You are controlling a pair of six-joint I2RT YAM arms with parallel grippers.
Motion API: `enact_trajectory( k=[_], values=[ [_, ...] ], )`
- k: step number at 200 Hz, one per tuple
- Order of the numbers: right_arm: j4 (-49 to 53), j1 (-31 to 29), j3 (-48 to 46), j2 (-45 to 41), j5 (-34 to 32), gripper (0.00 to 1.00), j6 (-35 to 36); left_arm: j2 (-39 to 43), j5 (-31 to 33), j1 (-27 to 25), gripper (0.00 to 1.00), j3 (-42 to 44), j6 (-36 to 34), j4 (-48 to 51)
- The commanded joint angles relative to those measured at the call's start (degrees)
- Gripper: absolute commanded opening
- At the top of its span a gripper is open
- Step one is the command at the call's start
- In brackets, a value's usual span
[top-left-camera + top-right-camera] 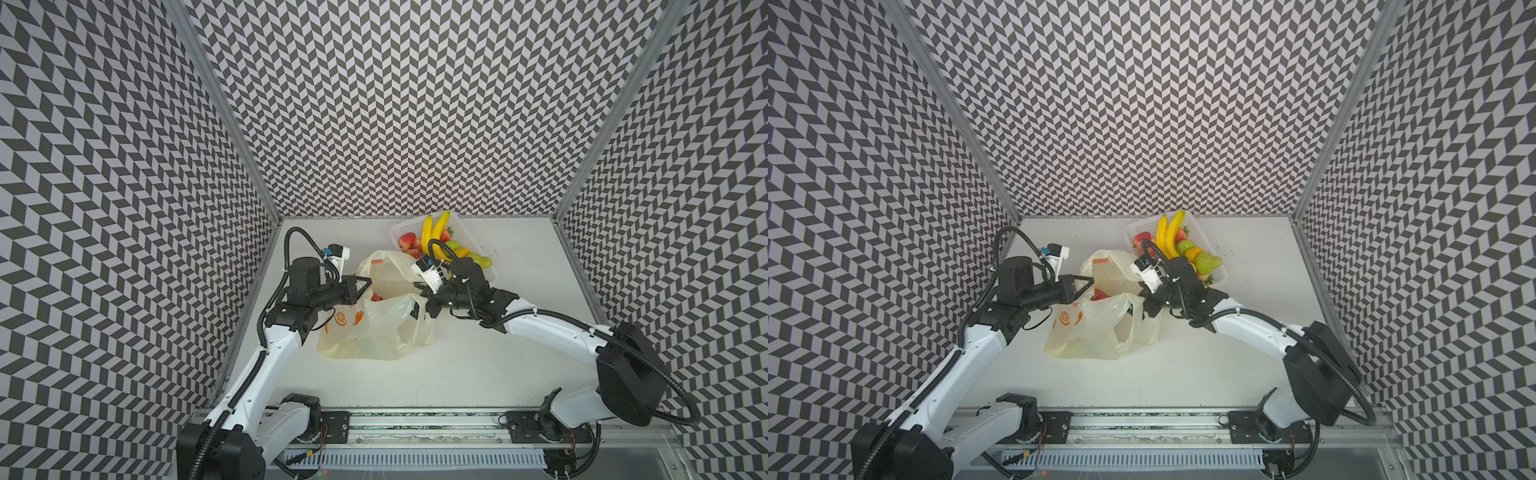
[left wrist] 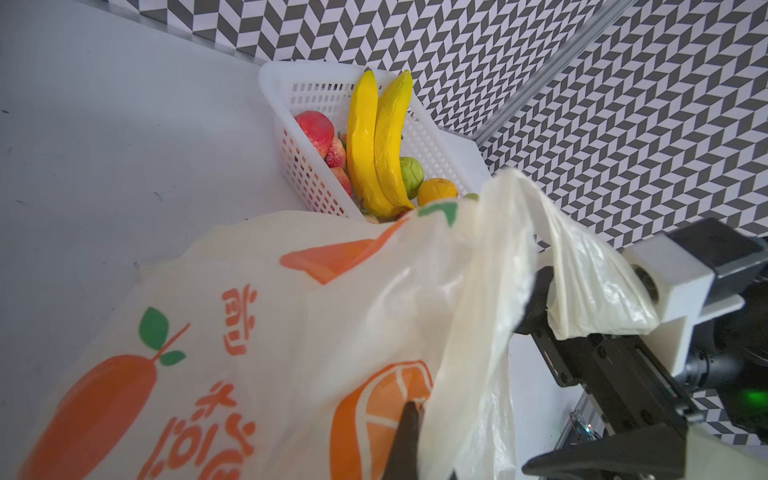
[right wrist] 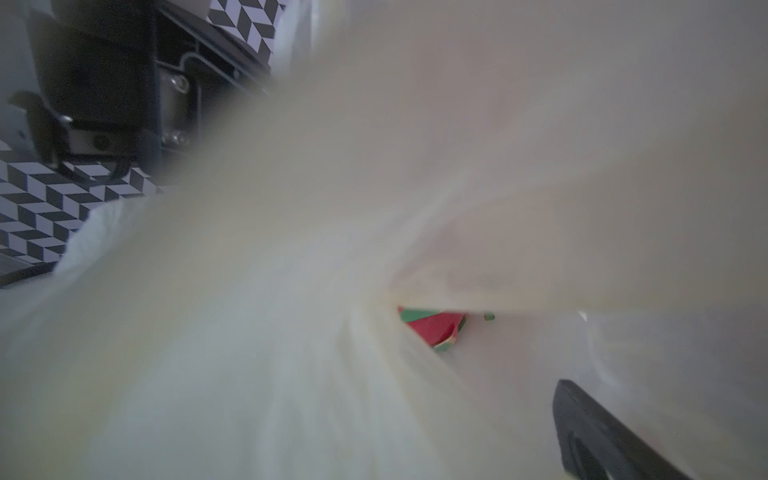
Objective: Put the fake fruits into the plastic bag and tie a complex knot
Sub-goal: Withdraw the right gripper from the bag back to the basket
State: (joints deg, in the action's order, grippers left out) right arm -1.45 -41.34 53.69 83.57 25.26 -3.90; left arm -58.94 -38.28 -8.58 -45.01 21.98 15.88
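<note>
Left gripper [image 1: 367,285]: jaws together, pinching the rim of the thin translucent pale-yellow plastic bag [image 1: 374,332] with orange prints. Right gripper [image 1: 422,300]: jaws apart, bag handle draped over one. Red fake fruit [image 1: 377,297] between the grippers, inside the bag. Yellow bananas [image 1: 432,232] beyond the right gripper, in a white perforated basket [image 1: 399,228].

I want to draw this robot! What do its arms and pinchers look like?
Both arms, left arm and right arm, have white shells with black joints and black ribbed cables looping alongside. The left gripper and right gripper are black with pointed fingers.
</note>
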Motion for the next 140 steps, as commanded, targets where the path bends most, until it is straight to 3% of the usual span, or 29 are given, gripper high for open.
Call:
enact_trajectory(
  k=[1, 44, 104, 140],
  values=[
    [2.5, 1.3, -1.5, -4.1, 0.1, 0.90, 1.9, 0.9, -2.0, 1.0, 0.00, -1.9, -2.2, 2.0],
    [3.4, 1.4, -2.3, -6.2, 9.9, 0.95, 4.5, 0.5, -2.2, 1.3, 0.00, -2.4, -2.7, 2.3],
    [-6.6, 1.3, -3.9, -10.2, 19.9, 1.00, -3.4, -0.1, -1.3, 1.5, 0.00, -1.9, -1.2, 1.3],
    [-5.1, -0.7, -6.8, -9.3, 20.8, 1.00, -2.6, -0.3, -2.0, 1.5, 0.00, -2.0, -0.8, 0.4]
  ],
)
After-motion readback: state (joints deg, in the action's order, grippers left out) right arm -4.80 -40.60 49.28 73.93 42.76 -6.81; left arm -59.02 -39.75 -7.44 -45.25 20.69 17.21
